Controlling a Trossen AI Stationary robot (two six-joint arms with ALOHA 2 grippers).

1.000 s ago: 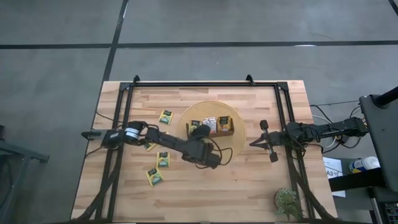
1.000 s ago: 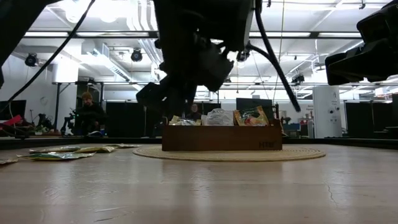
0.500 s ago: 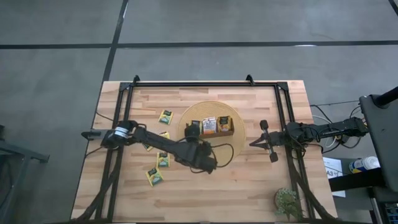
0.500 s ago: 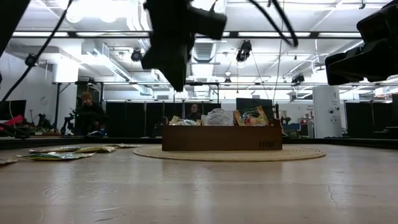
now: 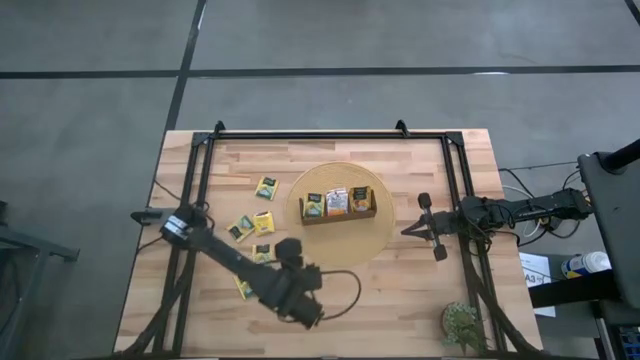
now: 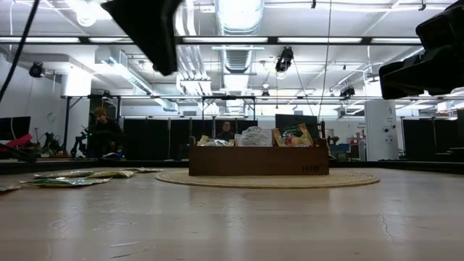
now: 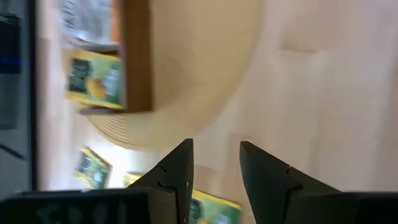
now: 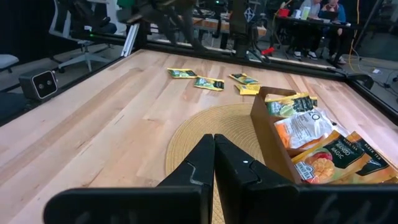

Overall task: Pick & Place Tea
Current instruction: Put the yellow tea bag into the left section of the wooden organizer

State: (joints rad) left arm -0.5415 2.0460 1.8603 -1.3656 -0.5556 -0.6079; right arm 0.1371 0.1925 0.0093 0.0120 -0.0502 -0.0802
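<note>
Hovering with fingers (image 7: 177,177) parted and empty, left gripper (image 7: 214,180) overhangs a yellow-green tea packet (image 7: 214,207).

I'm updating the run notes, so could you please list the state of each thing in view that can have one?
left gripper: open, empty, above the table near the mat's edge.
right gripper: shut, empty, waiting at the table's right side.
wooden tray: on the round mat, all three compartments holding packets.
loose tea packets: lying flat on the table, left of the mat.

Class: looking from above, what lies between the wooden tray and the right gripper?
In the high view, between the tray and the right gripper lie only round mat and bare table.
</note>
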